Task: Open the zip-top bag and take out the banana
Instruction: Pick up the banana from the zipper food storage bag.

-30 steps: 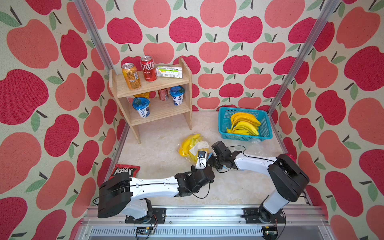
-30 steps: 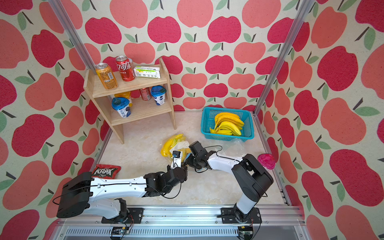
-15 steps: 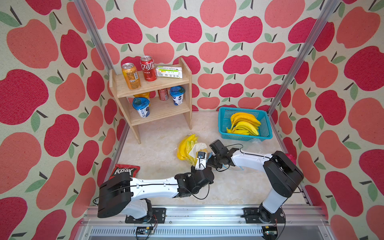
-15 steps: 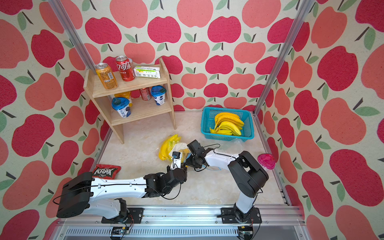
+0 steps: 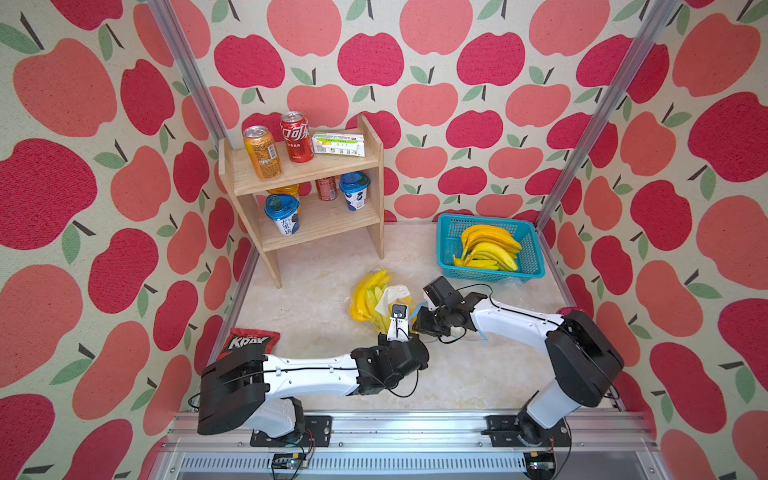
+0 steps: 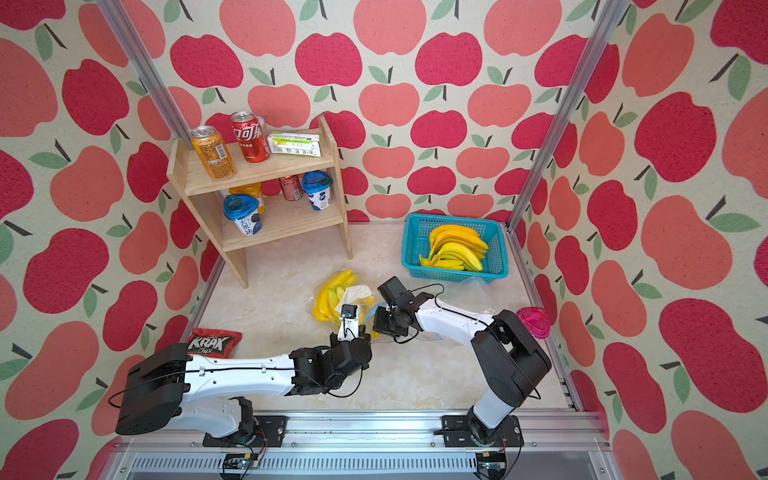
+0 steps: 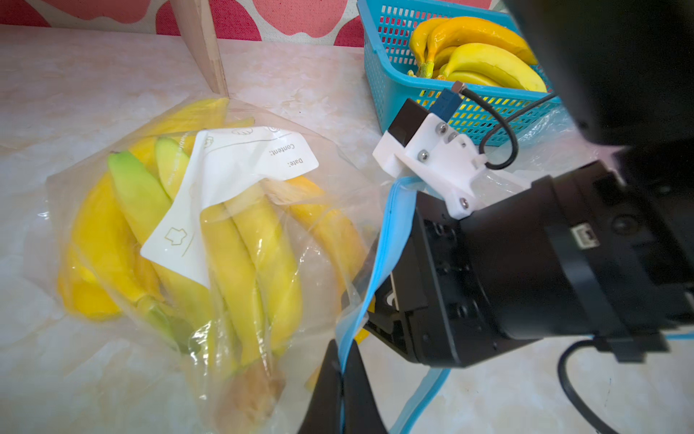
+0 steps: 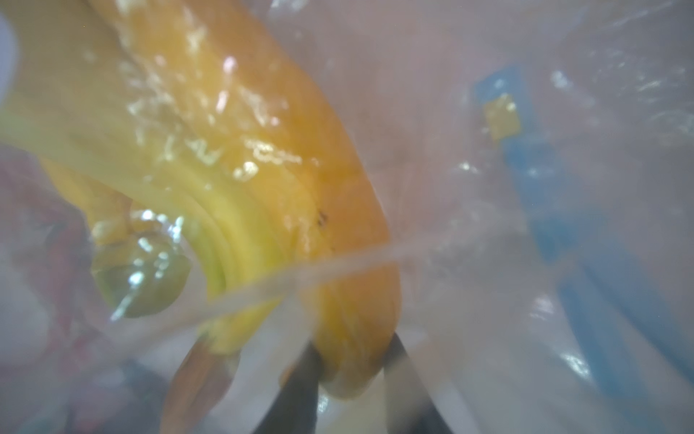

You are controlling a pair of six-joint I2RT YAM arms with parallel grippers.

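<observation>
Apple-print walls [image 5: 457, 83] box in the pale marbled table [image 5: 316, 286] I'm working over. The bag [image 5: 376, 297] lies near the middle of it, in front of the shelf [image 5: 316, 166] and well apart from the basket [image 5: 490, 275] of loose bananas [image 5: 490, 249] in the far right corner. Through the clear plastic I can see a yellow-green bunch [image 7: 240, 270] under a white label [image 7: 233, 165].

The left gripper [image 7: 341, 362] is pinched tight on the blue zip [image 7: 379, 255] at the bag's mouth, and the strip rises from between its fingers. The right gripper [image 5: 419, 323] is pushed into that mouth from the right. Seen from the left wrist, its black body fills the opening.

From the right wrist everything is foggy through plastic. I can still make out its dark fingers [image 8: 300, 379] set against both sides of the end of a banana [image 8: 285, 169], narrowed onto it but not fully together. That banana is inside the bag.

Chips [image 5: 249, 341] sit at the near left edge of the table.
</observation>
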